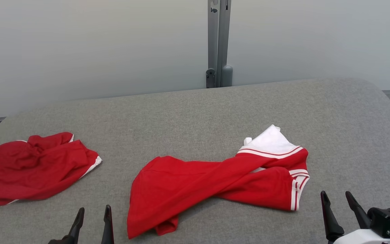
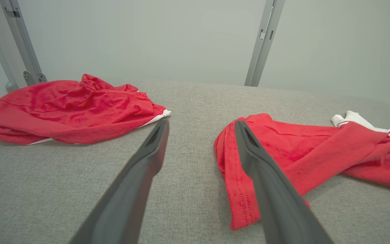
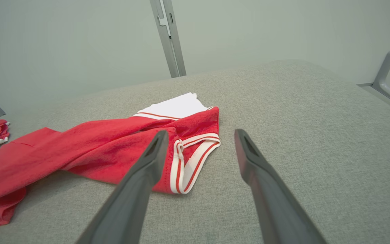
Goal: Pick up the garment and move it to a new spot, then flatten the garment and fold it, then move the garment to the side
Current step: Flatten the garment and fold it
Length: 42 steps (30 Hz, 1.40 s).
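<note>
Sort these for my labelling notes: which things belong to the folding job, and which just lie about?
Job: middle garment, twisted, unfolded; left gripper and right gripper, both open; grey table.
Lying about: left garment, bunched, probably not the target; metal post.

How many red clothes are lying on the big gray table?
2. One crumpled red garment lies on the table's left side. The other red garment, with white striped trim, stretches across the middle. None looks hidden.
</note>
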{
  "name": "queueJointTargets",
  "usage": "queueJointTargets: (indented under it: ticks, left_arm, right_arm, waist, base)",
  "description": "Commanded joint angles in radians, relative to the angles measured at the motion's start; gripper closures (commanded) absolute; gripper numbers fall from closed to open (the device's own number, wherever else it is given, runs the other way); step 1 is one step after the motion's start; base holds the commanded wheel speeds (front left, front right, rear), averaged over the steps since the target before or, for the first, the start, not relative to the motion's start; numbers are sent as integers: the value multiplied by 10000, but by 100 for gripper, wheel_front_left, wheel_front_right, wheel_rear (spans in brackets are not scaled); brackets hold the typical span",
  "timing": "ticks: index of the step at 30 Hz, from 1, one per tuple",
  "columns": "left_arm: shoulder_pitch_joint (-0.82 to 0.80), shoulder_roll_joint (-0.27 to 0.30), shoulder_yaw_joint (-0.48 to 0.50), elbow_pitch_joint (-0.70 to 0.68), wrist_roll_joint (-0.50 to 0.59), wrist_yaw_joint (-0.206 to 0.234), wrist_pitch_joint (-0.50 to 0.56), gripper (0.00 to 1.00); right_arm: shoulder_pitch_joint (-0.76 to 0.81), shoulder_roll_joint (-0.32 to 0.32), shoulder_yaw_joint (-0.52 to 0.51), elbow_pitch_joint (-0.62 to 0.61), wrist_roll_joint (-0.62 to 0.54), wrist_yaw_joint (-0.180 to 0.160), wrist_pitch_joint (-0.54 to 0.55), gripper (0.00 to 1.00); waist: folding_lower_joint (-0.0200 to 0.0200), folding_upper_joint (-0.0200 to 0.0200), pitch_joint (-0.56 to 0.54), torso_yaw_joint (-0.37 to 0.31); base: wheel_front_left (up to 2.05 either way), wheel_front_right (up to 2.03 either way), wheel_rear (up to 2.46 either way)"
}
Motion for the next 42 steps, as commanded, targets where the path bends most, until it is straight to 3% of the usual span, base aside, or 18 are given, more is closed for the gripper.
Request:
queueJointTargets:
  ticks: [1, 9, 14, 19, 22, 28, 31, 42]
  left_arm:
    - [-69, -22, 88, 23, 78, -68, -2, 0]
    - [-668, -267, 274, 374, -289, -386, 147, 0]
    - [-2037, -418, 99, 977, -842, -688, 1490, 0]
    - [-3721, -710, -128, 1987, -1614, -741, 3720, 0]
    - [-4608, -809, -160, 2626, -2125, -577, 5268, 0]
    - [-5682, -796, -117, 3554, -2478, -77, 6856, 0]
    - [-5960, -721, -146, 3876, -2502, 89, 7309, 0]
    - [-6122, -804, -416, 3983, -2694, -60, 7834, 0]
  right_arm:
    - [-12, -17, 11, -24, -41, -11, 21, 0]
    - [-588, -30, 176, -180, -359, -11, 281, 0]
    - [-1544, -321, 476, -103, -509, -11, 815, 0]
    - [-2785, -684, 1016, 203, -548, -11, 1253, 0]
    - [-3574, -915, 1456, 462, -465, -11, 1352, 0]
    - [-4412, -1071, 2059, 905, -220, -11, 1158, 0]
    - [-4521, -1145, 2206, 1101, -115, -11, 1054, 0]
    - [-4503, -1179, 2175, 1279, -92, -11, 854, 0]
  waist:
    - [0, 0, 10, -1]
    - [0, 0, 251, -65]
    - [0, 0, 565, -75]
    - [0, 0, 889, -189]
    - [0, 0, 1079, -298]
    - [0, 0, 1432, -524]
    - [0, 0, 1555, -586]
    - [0, 0, 1774, -562]
  base:
    - [0, 0, 0]
    - [0, 0, 0]
    - [0, 0, 0]
    - [0, 0, 0]
    - [0, 0, 0]
    - [0, 0, 0]
    - [0, 0, 0]
    - [0, 0, 0]
